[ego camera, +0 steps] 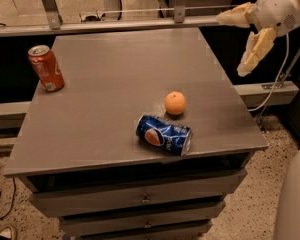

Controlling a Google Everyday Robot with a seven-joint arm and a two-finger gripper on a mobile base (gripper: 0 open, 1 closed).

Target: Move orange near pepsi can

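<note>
Orange [175, 103] sits on bench [115, 69] just beside pepsi can [164, 134], which lies on its side nr front edge; touching or not, can't tell. Jaws hang top right, off bench's right side, spread wide, holding nothing. Task looks basically done, w/ nothing obvious left. Red can [45, 68] stands far left.

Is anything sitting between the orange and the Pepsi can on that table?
Nothing visible does. The orange lies just behind the pepsi can, only a bare strip of table between them. The gripper hangs high beyond the table's right edge, jaws open; the red can stands far left.
</note>
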